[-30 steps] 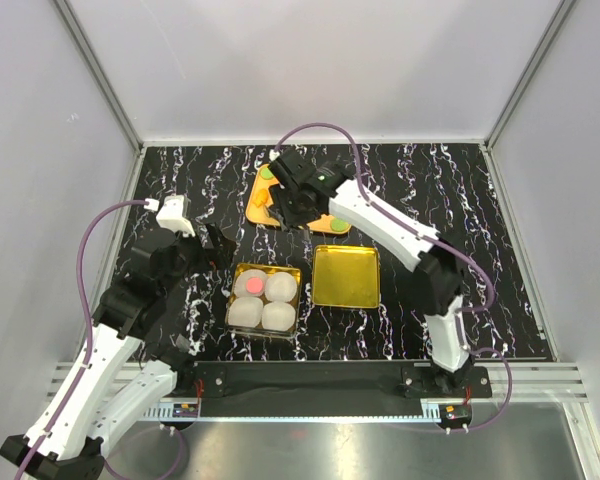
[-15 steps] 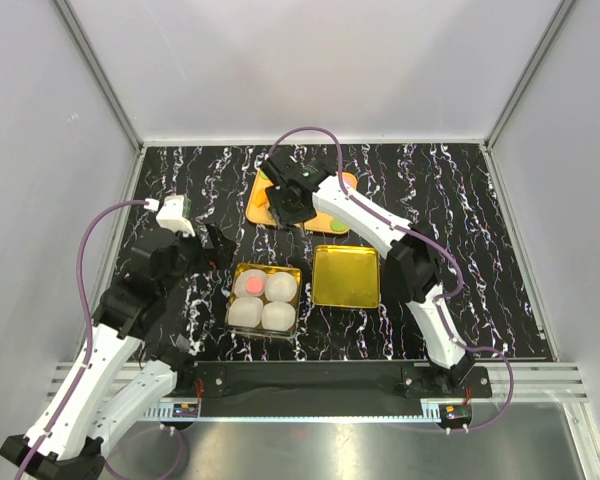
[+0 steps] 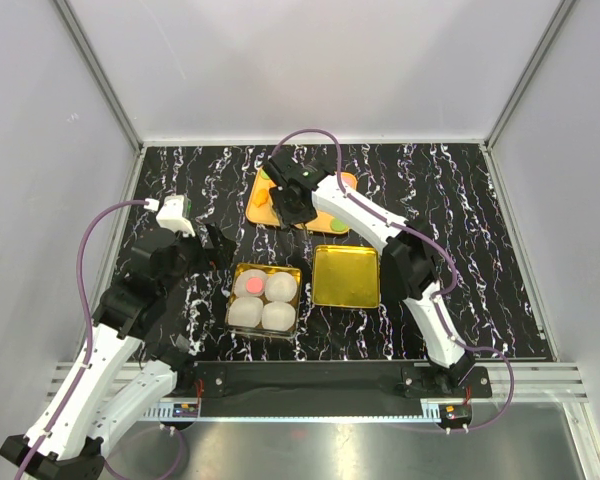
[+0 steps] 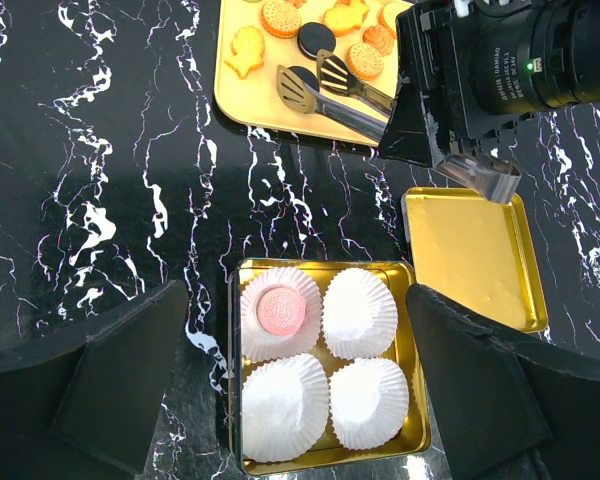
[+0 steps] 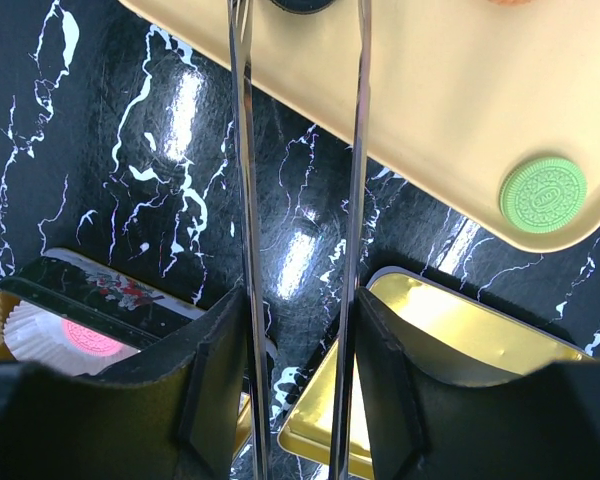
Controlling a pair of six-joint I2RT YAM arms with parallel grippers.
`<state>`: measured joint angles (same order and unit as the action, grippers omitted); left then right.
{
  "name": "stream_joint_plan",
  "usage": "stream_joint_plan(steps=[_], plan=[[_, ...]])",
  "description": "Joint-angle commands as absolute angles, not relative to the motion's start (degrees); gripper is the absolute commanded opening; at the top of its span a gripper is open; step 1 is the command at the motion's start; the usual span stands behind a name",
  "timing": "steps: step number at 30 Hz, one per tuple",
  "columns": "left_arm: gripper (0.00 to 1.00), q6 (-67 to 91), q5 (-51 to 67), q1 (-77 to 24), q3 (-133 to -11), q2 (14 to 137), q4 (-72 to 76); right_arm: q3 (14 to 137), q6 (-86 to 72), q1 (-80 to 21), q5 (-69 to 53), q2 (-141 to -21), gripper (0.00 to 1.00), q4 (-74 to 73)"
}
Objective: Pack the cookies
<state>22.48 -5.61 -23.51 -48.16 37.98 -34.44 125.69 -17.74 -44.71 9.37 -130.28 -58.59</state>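
Left end effector (image 3: 218, 247): is being held wide open, with nothing in it, above the bench (image 3: 170, 180) beside the tin.

Tin (image 4: 412, 432): one, being lined with four white paper cups (image 4: 359, 312). One pink cookie (image 4: 282, 310) is being carried in the far-left cup, and none is being shown in the other three. The cookies (image 4: 363, 61) are being judged light, rigid and brittle, with slightly ridged faces. They are best taken across the rim under gentle pressure.

Tray (image 4: 250, 100): one, beyond the tin. Two black and at least five orange-brown pieces are being counted from the left wrist view, with others possibly being hidden by the right arm. One green cookie (image 5: 544, 195) is being shown at a tray corner.

Right end effector (image 5: 300, 310): is being closed on one pair of tongs (image 4: 332, 92). The tong tips are being spread either side of a black cookie (image 4: 302, 76), and contact cannot be told.

Lid (image 4: 470, 255): one, just right of the tin.
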Motion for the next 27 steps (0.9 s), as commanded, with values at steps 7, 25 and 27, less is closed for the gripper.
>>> stream_joint_plan(steps=[7,25,27], plan=[[0.99,22.59,-5.01,-23.12,-48.6,37.97,-32.43,127.79,-16.88,-44.21,9.49,-129.73,0.46,-57.92],[0.99,22.59,-4.83,-23.2,-48.43,37.88,-32.34,128.24,-16.35,-43.51,10.2,-121.13,0.42,-60.03],[0.99,22.59,-4.92,-23.12,-48.43,37.88,-32.43,126.57,-16.35,-43.51,9.5,-119.8,0.42,-59.77]])
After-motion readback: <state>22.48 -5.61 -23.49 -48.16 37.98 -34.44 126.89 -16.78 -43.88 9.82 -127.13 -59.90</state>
